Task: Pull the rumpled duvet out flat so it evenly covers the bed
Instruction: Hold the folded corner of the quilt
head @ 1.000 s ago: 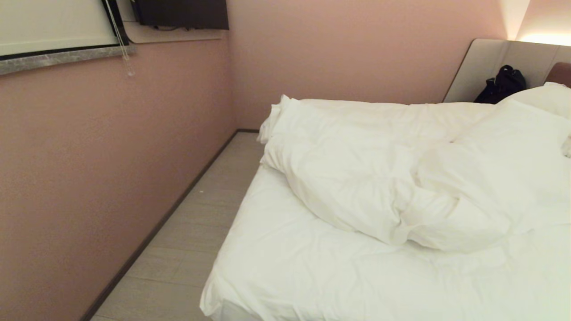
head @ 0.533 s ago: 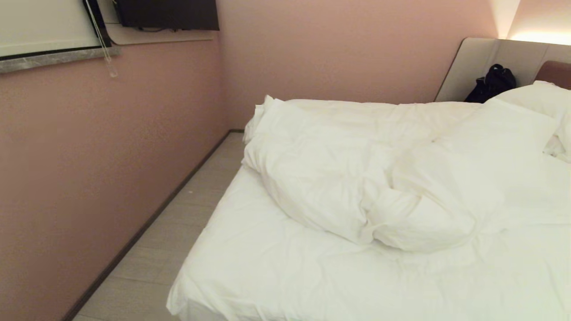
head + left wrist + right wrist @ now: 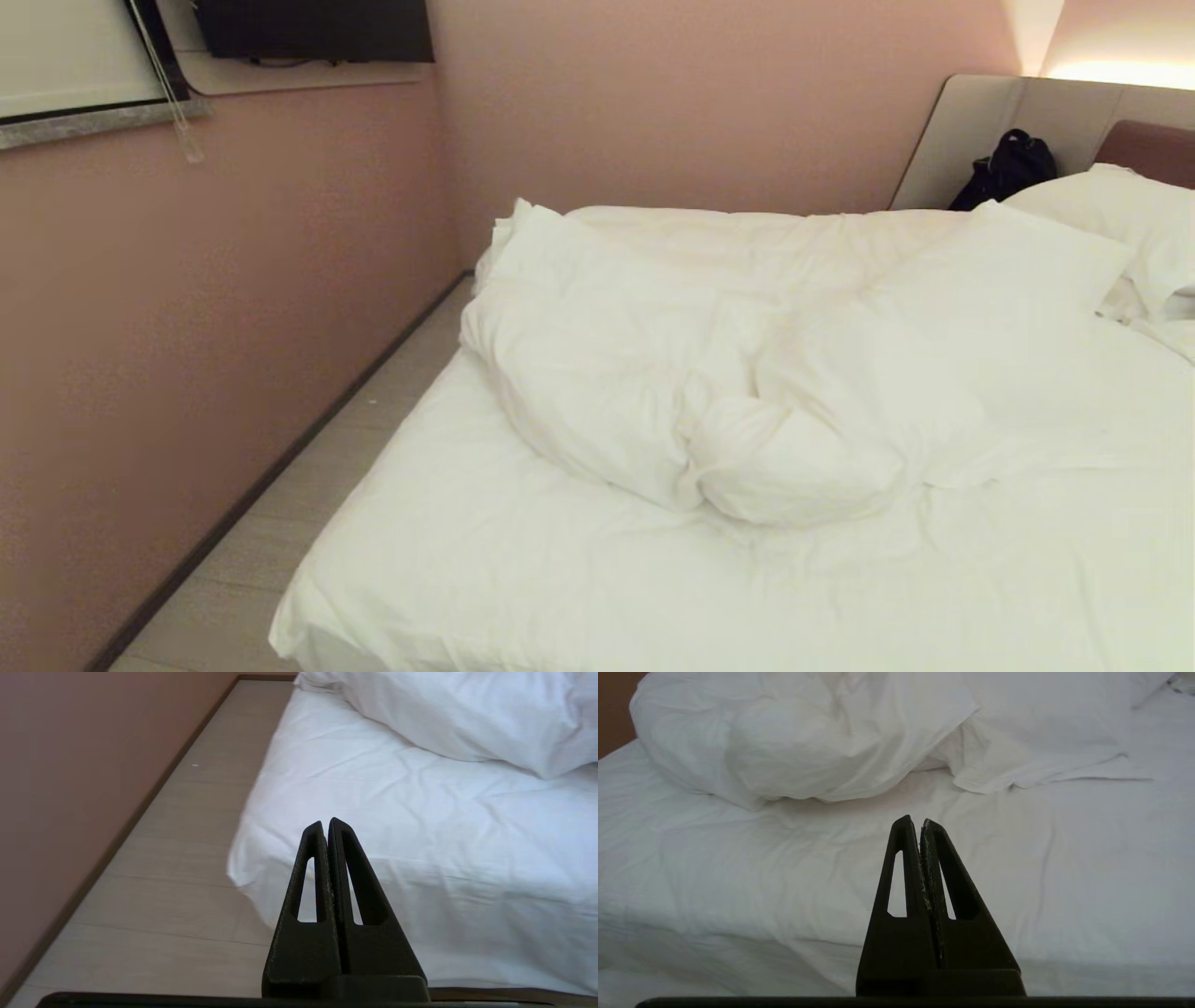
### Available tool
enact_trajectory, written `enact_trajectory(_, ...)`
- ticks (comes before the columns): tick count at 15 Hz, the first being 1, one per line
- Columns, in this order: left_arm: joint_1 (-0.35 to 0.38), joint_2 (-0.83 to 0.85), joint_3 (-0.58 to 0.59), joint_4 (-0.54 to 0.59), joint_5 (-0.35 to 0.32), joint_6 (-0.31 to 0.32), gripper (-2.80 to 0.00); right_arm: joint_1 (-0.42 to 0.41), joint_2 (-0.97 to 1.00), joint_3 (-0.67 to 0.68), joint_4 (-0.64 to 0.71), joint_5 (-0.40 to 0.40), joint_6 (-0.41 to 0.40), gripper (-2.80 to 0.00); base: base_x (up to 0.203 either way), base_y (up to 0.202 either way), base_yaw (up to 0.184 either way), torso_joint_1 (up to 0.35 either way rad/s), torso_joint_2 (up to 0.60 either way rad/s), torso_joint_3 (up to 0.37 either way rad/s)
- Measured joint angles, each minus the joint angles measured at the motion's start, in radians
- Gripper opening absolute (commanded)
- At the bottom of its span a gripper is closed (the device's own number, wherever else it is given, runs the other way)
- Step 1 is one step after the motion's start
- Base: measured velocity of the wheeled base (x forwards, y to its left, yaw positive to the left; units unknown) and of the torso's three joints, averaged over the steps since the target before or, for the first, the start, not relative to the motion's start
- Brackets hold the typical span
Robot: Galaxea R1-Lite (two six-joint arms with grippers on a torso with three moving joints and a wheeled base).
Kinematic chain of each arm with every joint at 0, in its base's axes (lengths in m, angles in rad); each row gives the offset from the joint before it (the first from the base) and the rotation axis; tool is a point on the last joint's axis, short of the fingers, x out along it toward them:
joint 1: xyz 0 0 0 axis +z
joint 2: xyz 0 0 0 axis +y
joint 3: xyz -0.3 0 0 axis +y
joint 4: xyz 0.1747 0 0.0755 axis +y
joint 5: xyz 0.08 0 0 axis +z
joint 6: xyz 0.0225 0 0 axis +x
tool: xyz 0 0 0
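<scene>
So your view swung right along the bed (image 3: pixel 523 579); the duvet (image 3: pixel 709 373) sat bunched mid-frame, untouched, both grippers' (image 3: pixel 325 823) (image 3: pixel 915 821) fingers closed on nothing.

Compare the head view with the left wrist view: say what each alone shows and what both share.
Head view only: pillows, headboard, black bag, window blind, and the whole heaped duvet. Left wrist view only: the left gripper, shut, off the bed's near corner. Both: the pink wall, floor strip, bare sheet and the duvet's near edge.
</scene>
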Motion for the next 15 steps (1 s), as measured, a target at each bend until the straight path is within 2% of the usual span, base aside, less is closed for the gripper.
enact_trajectory(15,0.0,0.0,0.0,0.0,0.0,0.0,-2.8,0.0,0.0,0.0,0.0,0.0,0.0,-2.8,0.0,-0.195,0.0,0.0,0.0,0.002)
